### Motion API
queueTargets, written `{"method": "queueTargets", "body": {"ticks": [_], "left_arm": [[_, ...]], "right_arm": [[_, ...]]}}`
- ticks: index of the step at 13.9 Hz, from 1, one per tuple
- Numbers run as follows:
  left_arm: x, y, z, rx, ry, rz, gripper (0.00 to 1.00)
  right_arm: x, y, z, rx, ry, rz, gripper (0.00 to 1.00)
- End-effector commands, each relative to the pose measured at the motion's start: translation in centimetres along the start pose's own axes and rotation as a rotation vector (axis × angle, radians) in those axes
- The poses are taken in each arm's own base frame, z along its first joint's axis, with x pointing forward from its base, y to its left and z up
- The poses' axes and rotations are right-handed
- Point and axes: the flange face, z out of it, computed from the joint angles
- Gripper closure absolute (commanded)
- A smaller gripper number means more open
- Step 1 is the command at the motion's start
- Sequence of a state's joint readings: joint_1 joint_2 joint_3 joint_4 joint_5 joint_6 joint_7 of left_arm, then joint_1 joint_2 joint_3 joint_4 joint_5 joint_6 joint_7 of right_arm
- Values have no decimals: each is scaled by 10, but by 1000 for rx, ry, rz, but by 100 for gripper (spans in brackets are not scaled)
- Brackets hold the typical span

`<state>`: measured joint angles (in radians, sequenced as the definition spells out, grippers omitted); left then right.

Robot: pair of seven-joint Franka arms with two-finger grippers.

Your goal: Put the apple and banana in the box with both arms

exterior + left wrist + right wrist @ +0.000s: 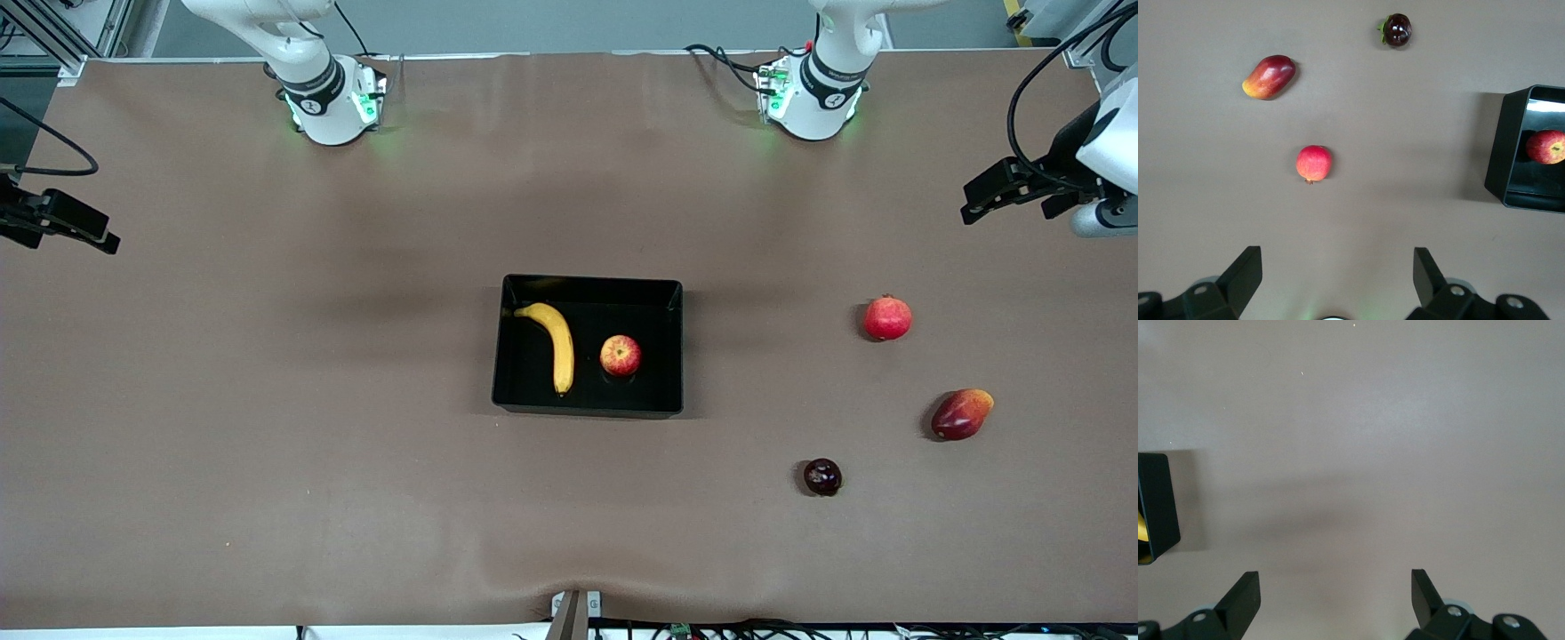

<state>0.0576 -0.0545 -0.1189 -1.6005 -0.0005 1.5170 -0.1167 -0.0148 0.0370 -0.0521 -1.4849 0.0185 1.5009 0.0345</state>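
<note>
The banana [553,342] and apple [620,356] lay side by side in the box [590,286], apart, the banana toward the right arm's end. Both arms waited high at the table's ends. The left gripper [1337,280] hung over bare table near the pomegranate [1313,163], fingers spread and empty; the right gripper [1335,599] hung over bare table, likewise spread. The job looked done. The apple seemed firm, smooth and prone to roll, best taken across its middle; the banana softer, best pinched mid-length. Low walls left easy entry from above. The mango [961,414] and a dark fruit [822,476] sat well clear.
</note>
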Motion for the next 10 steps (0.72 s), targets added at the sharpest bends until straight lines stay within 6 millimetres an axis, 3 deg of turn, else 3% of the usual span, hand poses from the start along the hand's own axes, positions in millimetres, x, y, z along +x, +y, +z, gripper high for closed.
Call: {"method": "queueTargets", "body": {"ticks": [1,10], "left_arm": [[1,-4,-7,16,9,5,0],[0,-4,-8,17,5,5,0]], "right_arm": [[0,-2,-1,3,-4,9,0],[0,2,-4,3,4,15,0]]}}
